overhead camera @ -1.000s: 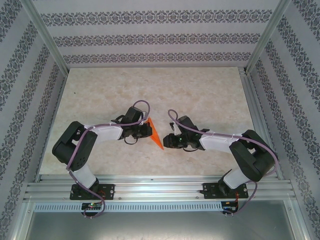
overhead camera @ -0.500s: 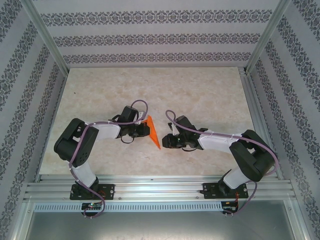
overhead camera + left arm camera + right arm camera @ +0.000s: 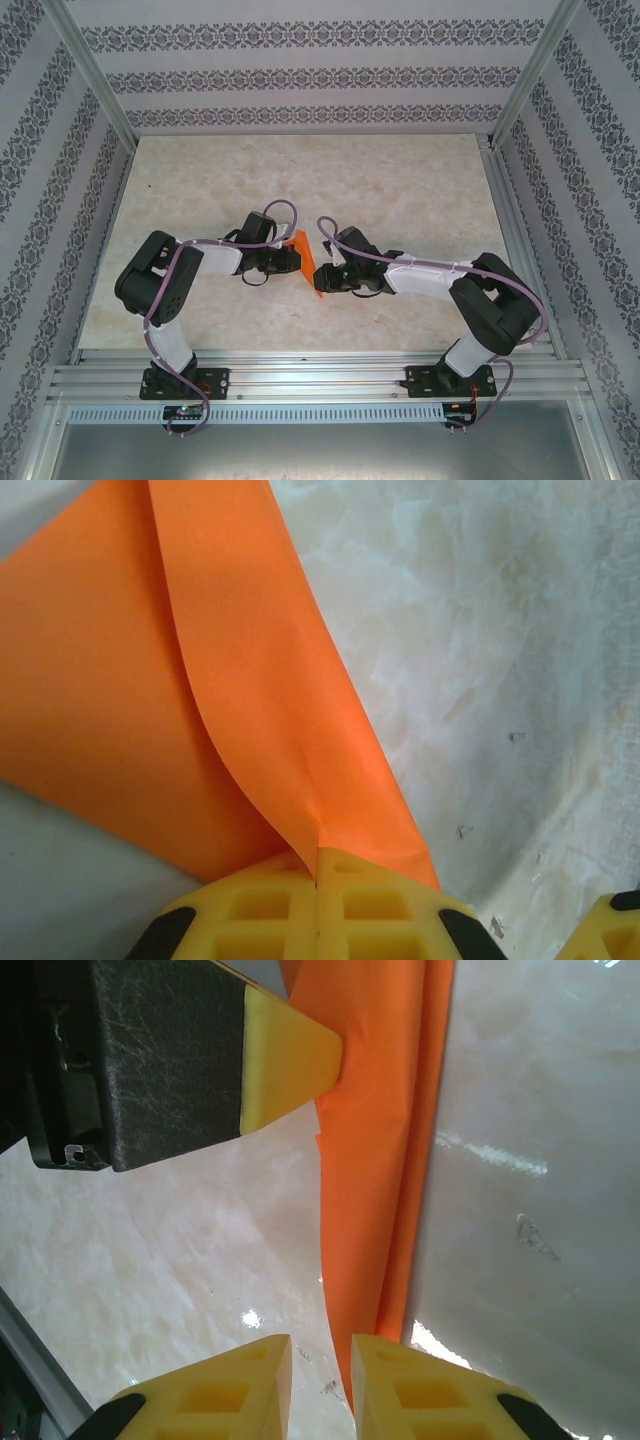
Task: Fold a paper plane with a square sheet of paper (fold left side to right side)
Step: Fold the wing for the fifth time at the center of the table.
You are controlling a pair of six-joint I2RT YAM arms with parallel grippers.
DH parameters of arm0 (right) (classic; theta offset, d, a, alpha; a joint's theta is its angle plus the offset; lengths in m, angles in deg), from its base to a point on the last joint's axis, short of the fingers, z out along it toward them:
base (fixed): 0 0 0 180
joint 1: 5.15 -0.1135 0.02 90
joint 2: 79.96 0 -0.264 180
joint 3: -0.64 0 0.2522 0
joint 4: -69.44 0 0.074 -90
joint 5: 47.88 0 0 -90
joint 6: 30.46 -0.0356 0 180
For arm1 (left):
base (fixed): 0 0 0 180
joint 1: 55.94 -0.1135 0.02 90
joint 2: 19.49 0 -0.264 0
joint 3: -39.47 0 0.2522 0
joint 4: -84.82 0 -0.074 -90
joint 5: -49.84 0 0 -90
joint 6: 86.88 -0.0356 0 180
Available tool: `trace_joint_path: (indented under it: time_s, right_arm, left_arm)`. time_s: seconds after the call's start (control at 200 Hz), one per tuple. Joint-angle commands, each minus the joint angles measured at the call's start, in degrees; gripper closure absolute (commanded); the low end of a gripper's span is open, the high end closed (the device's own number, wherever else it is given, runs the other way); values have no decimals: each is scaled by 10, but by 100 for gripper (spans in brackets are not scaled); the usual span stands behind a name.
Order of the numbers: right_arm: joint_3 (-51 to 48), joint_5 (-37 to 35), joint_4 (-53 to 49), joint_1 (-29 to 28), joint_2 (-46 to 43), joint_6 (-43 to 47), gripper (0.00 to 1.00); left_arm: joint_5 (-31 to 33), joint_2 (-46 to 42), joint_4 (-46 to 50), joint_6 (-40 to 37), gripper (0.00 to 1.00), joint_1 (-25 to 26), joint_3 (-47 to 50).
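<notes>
The square sheet of paper is bright orange and folded into a narrow pointed shape, standing on edge above the table's middle. In the left wrist view the paper fans out from my left gripper, whose yellow pads are shut on its edge. My left gripper holds it from the left. My right gripper is at the paper's near tip, open by a narrow gap. In the right wrist view the paper runs down beside the right-hand pad of my right gripper, its tip just inside the gap. The left gripper's pad shows at top left.
The tabletop is pale marble-patterned, walled by patterned panels on three sides. An aluminium rail with both arm bases runs along the near edge. Bare table lies beyond and to either side of the grippers.
My right gripper has moved left up to the paper's near tip and its jaws have narrowed. The left gripper keeps its hold and has shifted slightly left.
</notes>
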Motion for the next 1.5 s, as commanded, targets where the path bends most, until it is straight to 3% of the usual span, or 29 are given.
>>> trace_joint_path:
  time_s: [0.0, 0.22, 1.434, 1.494]
  right_arm:
    - [24, -11, 13, -9, 12, -2, 80]
    - [42, 6, 24, -12, 42, -1, 86]
    - [-25, 13, 13, 6, 96, -14, 85]
    - [-27, 13, 10, 8, 101, -14, 85]
  left_arm:
    - [11, 21, 7, -25, 100, -9, -14]
    - [14, 22, 16, -27, 100, -9, -22]
    - [32, 64, 36, -26, 100, -14, -64]
    - [31, 59, 42, -27, 93, -16, -70]
